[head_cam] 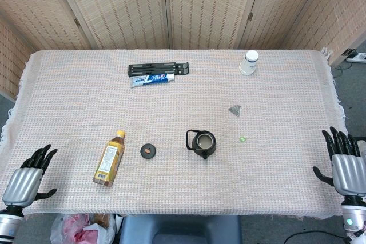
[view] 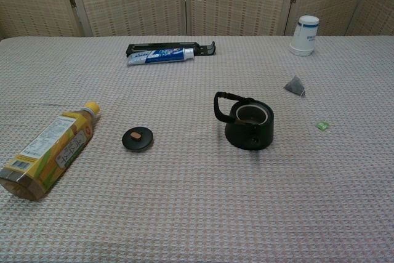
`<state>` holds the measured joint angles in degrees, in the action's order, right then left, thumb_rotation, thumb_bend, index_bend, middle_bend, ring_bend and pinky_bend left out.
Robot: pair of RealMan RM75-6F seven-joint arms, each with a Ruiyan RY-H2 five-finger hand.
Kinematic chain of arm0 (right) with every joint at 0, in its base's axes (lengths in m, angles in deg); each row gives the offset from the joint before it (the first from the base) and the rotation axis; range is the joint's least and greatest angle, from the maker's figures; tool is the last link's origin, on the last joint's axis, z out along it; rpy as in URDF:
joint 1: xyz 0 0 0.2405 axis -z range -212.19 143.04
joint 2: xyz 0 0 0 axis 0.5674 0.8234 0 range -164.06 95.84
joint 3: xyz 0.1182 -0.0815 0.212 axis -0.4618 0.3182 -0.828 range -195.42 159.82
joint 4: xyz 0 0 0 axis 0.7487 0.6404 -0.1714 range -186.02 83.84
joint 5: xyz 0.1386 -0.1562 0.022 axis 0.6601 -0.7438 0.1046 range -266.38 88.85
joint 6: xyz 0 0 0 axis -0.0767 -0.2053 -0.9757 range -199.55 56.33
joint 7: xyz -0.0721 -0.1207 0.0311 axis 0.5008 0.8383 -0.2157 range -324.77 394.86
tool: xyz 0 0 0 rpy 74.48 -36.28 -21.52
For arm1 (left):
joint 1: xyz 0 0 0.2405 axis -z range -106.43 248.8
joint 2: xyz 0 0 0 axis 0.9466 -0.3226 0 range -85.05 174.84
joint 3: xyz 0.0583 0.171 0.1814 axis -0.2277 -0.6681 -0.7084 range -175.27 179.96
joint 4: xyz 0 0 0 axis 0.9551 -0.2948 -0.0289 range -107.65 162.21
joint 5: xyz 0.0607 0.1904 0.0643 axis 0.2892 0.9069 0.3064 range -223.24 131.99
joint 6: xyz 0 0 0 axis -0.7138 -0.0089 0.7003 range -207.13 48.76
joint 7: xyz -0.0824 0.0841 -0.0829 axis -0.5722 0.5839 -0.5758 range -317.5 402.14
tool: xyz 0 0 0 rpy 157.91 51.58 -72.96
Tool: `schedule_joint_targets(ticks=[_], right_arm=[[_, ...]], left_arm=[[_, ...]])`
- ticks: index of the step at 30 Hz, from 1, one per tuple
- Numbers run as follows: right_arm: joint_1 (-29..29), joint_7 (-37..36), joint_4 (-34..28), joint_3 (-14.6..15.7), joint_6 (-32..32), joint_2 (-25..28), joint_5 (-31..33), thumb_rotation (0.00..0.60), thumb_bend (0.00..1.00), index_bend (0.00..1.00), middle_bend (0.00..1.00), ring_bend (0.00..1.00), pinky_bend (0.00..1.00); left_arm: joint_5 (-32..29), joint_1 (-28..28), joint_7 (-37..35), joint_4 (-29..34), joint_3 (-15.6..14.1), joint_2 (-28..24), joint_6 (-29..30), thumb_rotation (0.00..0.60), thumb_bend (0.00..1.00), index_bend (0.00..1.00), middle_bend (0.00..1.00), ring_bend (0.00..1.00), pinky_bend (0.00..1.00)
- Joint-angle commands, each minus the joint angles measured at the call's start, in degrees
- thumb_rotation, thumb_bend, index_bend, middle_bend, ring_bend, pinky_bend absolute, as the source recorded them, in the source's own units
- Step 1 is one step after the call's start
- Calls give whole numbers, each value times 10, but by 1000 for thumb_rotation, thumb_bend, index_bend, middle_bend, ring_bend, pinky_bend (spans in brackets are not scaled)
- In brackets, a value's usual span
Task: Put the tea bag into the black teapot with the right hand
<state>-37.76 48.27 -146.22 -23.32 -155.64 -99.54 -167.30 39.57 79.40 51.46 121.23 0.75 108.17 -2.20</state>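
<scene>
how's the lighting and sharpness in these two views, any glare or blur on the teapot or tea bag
Head view: even, soft light, faint shadows, no glare; the teapot is sharp, the tea bag small but distinct. Chest view: flatter, slightly dimmer, a soft shadow under the teapot; the tea bag is clear, the nearest cloth slightly soft.
</scene>
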Motion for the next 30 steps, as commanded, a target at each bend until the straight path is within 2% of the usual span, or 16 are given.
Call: schedule_joint_targets(ticks=[1, 8, 13, 21, 25, 30], right_arm=[[-2, 4, 2, -2, 4, -2, 5, 600, 141, 0, 0, 0, 0], [-3, -3, -1, 0, 8, 2, 3, 600, 141, 0, 0, 0, 0], [-25, -9, 3, 7, 51, 5, -4, 600, 152, 1, 0, 0, 0], [-103, -36, 15, 2, 154, 15, -37, 600, 193, 237, 0, 0, 0], [-138, -18, 27, -7, 198, 1, -22, 600, 197, 296, 0, 0, 0], [-173, 7, 57, -19, 235, -41, 8, 600, 206, 318, 0, 0, 0]], left_arm=[[1, 0, 0, 0, 0, 0, 1, 600, 60, 0, 0, 0, 252], [7, -1, 2, 1, -2, 1, 3, 600, 60, 0, 0, 0, 252], [2, -2, -18, 0, 1, -7, 5, 600, 60, 0, 0, 1, 252], [5, -3, -28, 5, -1, -13, 5, 600, 60, 0, 0, 1, 252], [17, -6, -31, 6, -5, -14, 13, 600, 60, 0, 0, 1, 252], [27, -8, -43, 6, -8, -19, 19, 600, 59, 0, 0, 1, 252]])
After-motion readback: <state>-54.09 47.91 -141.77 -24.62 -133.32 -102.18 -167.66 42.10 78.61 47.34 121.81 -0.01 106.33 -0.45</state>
